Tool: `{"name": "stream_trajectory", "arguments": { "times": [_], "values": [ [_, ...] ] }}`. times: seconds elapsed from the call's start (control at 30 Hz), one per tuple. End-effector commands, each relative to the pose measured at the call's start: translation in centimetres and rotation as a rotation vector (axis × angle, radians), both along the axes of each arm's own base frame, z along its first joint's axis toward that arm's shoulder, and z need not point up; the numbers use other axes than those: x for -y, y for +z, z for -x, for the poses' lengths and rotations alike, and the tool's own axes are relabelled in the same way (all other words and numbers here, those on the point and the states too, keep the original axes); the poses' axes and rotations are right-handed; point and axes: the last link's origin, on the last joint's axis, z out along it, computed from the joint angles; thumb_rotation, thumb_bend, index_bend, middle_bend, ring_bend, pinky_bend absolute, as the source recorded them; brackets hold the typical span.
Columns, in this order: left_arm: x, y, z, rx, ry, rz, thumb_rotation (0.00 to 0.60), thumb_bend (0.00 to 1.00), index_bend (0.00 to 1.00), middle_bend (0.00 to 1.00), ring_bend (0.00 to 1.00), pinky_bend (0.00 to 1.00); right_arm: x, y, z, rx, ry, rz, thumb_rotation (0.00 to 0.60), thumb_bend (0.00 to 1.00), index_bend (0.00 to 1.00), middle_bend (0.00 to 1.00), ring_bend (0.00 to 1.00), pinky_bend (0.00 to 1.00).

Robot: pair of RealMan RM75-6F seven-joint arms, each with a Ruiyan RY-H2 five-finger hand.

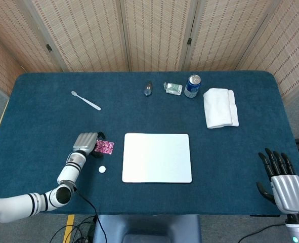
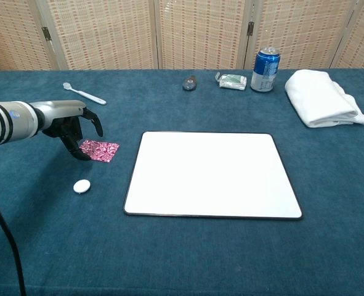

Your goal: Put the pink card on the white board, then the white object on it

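The pink patterned card (image 1: 104, 147) (image 2: 99, 150) lies flat on the blue cloth, left of the white board (image 1: 157, 157) (image 2: 211, 174). My left hand (image 1: 86, 143) (image 2: 71, 126) hangs over the card's left edge, fingers curved downward and thumb spread away; one fingertip (image 2: 81, 155) touches the card's near left corner. Nothing is held in it. The small round white object (image 1: 102, 169) (image 2: 82, 185) lies just in front of the card, apart from the hand. My right hand (image 1: 282, 177) is at the table's near right corner, fingers straight and apart, empty.
Along the far side lie a white toothbrush (image 2: 84, 94), a small dark item (image 2: 189, 82), a green packet (image 2: 233, 81), a blue can (image 2: 265, 69) and a folded white towel (image 2: 322, 98).
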Motion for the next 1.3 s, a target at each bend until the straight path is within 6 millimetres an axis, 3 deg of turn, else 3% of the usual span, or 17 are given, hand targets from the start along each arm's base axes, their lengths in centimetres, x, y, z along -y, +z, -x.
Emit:
{"name": "stream_trajectory", "arguments": {
  "times": [0.03,1.3],
  "values": [
    [-0.1,0.0,0.1,0.000,0.003,0.000,0.600,0.26,0.33,1.00,1.00,1.00,0.0,0.0,0.0,0.000,0.001,0.001,0.600,0.24,0.00,0.00,0.00,0.00],
    [-1.1,-0.2,1.7,0.024,0.052,0.014,0.600,0.26,0.36,1.00,1.00,1.00,1.0,-0.1,0.1,-0.017,-0.014,0.025,0.600,0.24,0.00,0.00,0.00,0.00]
  ]
}}
